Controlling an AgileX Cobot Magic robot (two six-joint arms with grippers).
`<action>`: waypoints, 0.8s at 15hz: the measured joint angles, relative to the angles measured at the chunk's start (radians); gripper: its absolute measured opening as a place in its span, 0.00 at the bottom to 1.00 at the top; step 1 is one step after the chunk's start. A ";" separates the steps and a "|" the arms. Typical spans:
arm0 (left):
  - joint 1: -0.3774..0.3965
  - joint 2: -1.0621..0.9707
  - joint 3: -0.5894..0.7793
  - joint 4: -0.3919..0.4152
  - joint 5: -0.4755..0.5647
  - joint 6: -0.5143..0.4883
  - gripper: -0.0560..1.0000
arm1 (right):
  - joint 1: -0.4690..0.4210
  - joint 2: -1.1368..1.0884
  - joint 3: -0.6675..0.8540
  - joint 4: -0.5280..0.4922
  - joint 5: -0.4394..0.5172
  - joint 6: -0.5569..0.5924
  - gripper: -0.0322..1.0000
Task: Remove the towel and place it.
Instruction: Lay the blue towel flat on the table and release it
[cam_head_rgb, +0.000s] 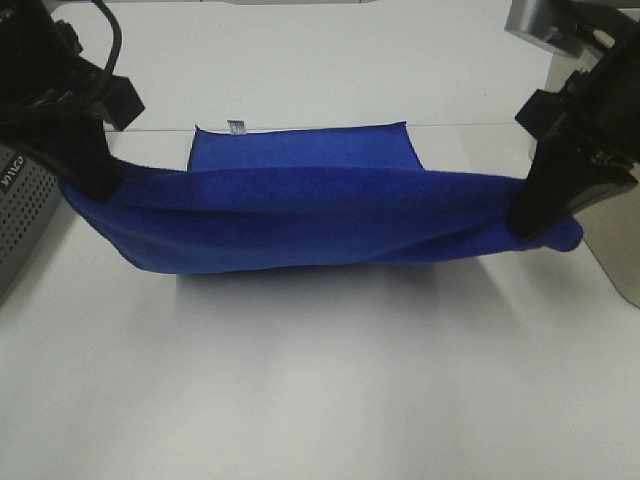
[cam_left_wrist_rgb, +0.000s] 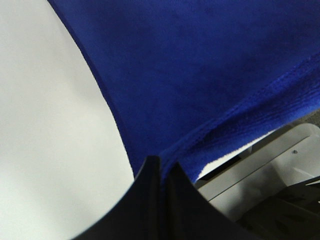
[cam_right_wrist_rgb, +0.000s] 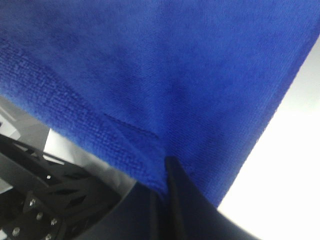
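**Left pincer (cam_head_rgb: 97, 182) and right pincer (cam_head_rgb: 537, 213) both clamped on the towel (cam_head_rgb: 320, 205)**

High view: each pincer grips one end of the towel's near edge. The cloth runs taut between them, raised off the tabletop (cam_head_rgb: 320, 400). The far part of the towel lies flat on the tabletop behind, with its small pale tag (cam_head_rgb: 237, 126) on the far edge. You look to be in the lift-and-carry step: the towel is partly up and not yet set down where it belongs. For the next move, take both arms along together and keep their spacing the same. That way the cloth neither sags into a heap nor drags out of one grip. Then lower it and let go at both ends.

Left wrist view: the left pincer (cam_left_wrist_rgb: 160, 162) is closed tight, with no gap between its jaws. A hemmed corner of the towel (cam_left_wrist_rgb: 210, 70) is nipped between them, and the white tabletop shows beside it.

Right wrist view: the right pincer (cam_right_wrist_rgb: 162, 167) is likewise pressed closed on the towel (cam_right_wrist_rgb: 150, 65), which fans out from the tips. The bite is near the corner, so watch that it does not slip.
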 joint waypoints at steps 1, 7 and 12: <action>0.000 -0.008 0.016 -0.001 0.000 0.001 0.05 | 0.000 -0.003 0.018 0.003 0.000 0.000 0.05; -0.002 -0.105 0.207 -0.075 -0.006 0.005 0.05 | 0.001 -0.015 0.199 0.027 -0.001 0.001 0.05; -0.004 -0.261 0.453 -0.189 -0.014 0.005 0.05 | 0.001 -0.015 0.291 0.056 -0.001 0.001 0.05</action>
